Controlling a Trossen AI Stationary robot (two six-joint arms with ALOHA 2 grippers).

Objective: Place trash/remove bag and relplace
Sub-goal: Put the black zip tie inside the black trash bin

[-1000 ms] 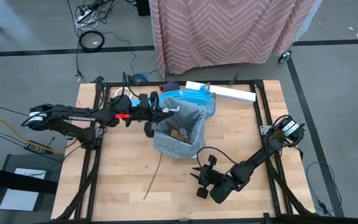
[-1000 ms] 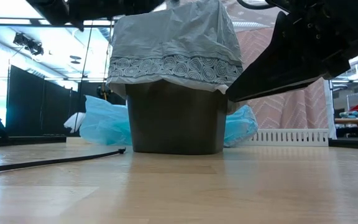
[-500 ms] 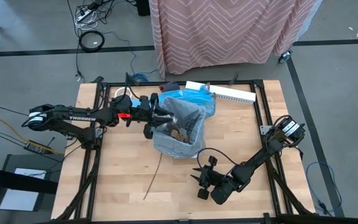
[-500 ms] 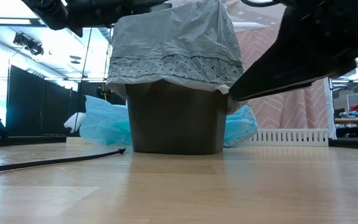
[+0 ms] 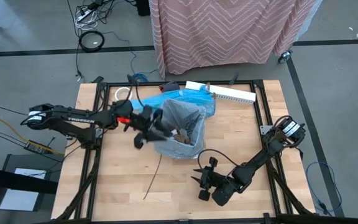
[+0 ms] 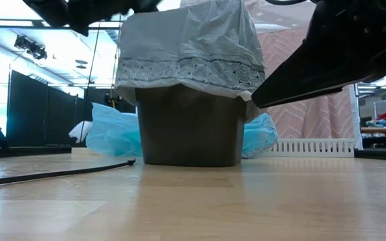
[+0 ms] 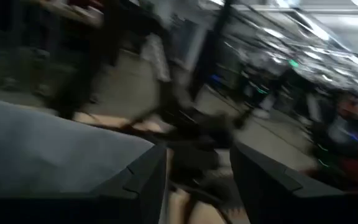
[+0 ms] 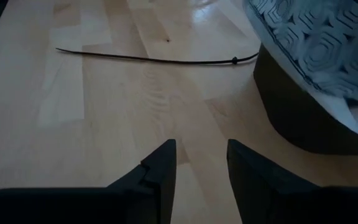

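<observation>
I read this as the trash-loading step: the grey bag (image 5: 180, 127) lines the dark bin (image 6: 189, 134) mid-tabletop, brown scraps (image 5: 178, 133) inside, while a thin stick (image 5: 153, 178) lies out on the wood. My left gripper (image 5: 146, 127) hangs at the bag's near rim, fingers parted with nothing between them (its wrist view is smeared but shows an empty gap). My right gripper (image 5: 205, 182) sits low just beside the bin, fingers narrowly apart and empty. Next I'd send it down for the stick, which calls for a flat, shallow pinch. The high view alone shows the scraps inside; the low view and right wrist view both show the bag's patterned hem draped over the bin's wall.
</observation>
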